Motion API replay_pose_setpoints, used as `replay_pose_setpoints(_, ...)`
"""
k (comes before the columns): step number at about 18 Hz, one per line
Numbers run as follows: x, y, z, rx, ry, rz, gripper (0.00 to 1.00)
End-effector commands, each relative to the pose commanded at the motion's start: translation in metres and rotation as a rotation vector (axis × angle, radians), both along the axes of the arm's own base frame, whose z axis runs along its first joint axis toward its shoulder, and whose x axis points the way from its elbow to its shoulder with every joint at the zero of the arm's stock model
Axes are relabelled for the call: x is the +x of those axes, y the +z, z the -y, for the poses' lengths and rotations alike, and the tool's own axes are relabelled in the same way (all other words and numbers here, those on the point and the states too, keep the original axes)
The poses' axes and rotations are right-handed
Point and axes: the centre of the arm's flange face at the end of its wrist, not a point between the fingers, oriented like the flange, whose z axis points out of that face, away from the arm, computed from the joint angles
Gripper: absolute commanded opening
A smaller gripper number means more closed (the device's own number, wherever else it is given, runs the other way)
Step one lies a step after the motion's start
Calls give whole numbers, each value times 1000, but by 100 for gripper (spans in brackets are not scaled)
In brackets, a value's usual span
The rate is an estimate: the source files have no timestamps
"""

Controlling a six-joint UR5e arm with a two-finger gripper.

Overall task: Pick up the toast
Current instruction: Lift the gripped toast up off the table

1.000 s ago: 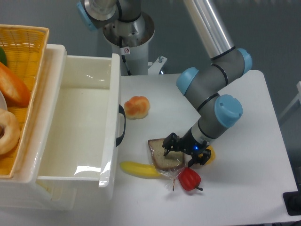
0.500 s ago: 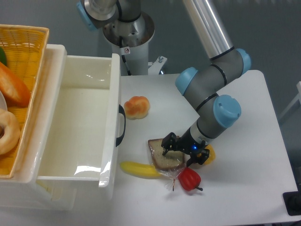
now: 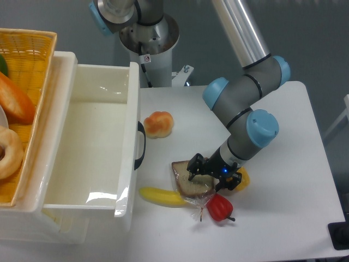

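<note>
Gripper (image 3: 210, 176) down over the right edge of the toast (image 3: 189, 181), fingers spread either side and not clamped, toast flat on the table (image 3: 283, 164), banana (image 3: 162, 197) touching its lower-left corner.

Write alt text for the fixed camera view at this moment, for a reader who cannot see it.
A robot arm's gripper sits low over the right edge of a plastic-wrapped toast on a white table, jaws spread. A banana and red pepper lie just in front, a round bun behind, and a white bin stands left.
</note>
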Motion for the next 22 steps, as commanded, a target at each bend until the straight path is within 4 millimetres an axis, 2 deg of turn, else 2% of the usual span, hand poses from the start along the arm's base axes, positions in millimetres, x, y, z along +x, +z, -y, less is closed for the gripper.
replay_pose_setpoints(3, 0, -1, 0, -1, 1, 2, 46)
replay_pose_setpoints(4, 1, -1, 0, -2, 4, 3, 37)
replay_pose_setpoints(8, 1, 0, 0, -3, 4, 2, 22)
replay_pose_setpoints(12, 0, 10, 2, 4, 3, -8, 18)
replay_pose_setpoints(15, 0, 27, 6, 14, 9, -25, 18)
replay_pose_setpoints(21, 13, 86, 19, 14, 29, -32, 18)
replay_pose_setpoints(22, 11, 98, 27, 16, 46, -36, 18)
